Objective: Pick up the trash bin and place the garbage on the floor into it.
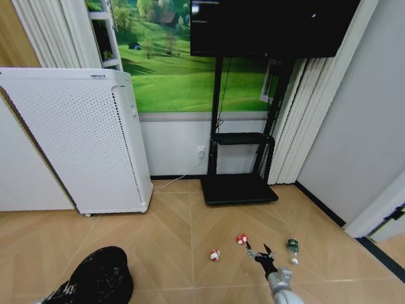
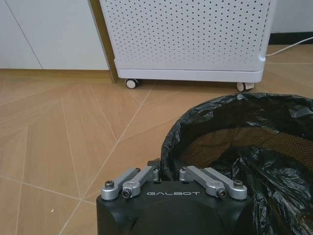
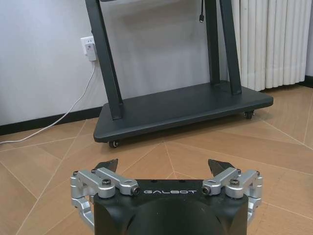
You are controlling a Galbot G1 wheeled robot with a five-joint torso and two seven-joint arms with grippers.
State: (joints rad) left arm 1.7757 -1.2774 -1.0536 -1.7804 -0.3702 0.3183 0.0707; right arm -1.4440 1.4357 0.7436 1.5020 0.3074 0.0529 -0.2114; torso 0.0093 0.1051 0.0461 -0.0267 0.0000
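Your trash bin (image 1: 100,277), lined with a black bag, sat low on the left, its rim clenched in your left gripper (image 2: 168,177) jaws. Two red-and-white scraps (image 1: 242,239) and the green bottle (image 1: 292,244) lay on the floor (image 1: 177,221) around your right gripper (image 1: 260,253), whose jaws were spread wide, near the TV stand (image 3: 181,105).
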